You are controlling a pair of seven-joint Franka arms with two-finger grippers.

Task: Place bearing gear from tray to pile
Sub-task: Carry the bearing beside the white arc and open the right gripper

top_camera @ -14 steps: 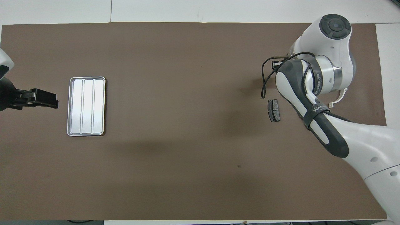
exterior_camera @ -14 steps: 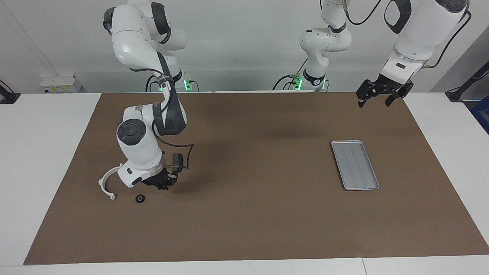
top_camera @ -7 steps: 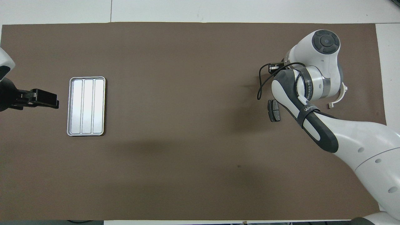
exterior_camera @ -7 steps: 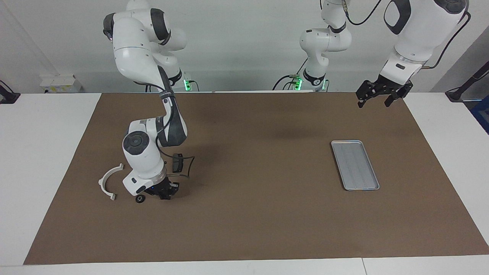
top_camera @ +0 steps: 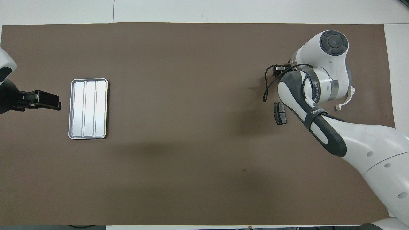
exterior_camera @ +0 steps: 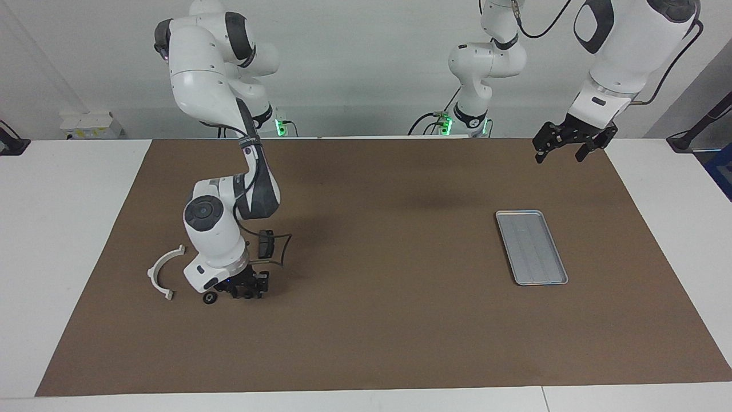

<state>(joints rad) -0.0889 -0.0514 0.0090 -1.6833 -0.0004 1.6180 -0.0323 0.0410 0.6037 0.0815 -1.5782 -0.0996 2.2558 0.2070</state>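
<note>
The silver-grey tray [exterior_camera: 532, 247] lies toward the left arm's end of the table and holds nothing; it also shows in the overhead view [top_camera: 88, 108]. The bearing gear [exterior_camera: 210, 298], small, black and round, lies on the mat beside the white half-ring [exterior_camera: 163, 272] of the pile. One dark brake pad [top_camera: 280, 112] lies nearer to the robots. My right gripper [exterior_camera: 245, 290] is low over the mat, just beside the gear and apart from it. My left gripper [exterior_camera: 559, 153] waits open in the air beside the tray's end of the mat.
A brown mat [exterior_camera: 377, 320] covers the table. My right arm's wrist [top_camera: 329, 70] hides the gear and part of the half-ring [top_camera: 346, 99] from above. A black cable [top_camera: 266, 91] loops off the right wrist.
My right gripper has come down and toward the gear, from above the mat to just over it. The gear, half-ring, brake pad and tray have not moved. The left arm stays put.
</note>
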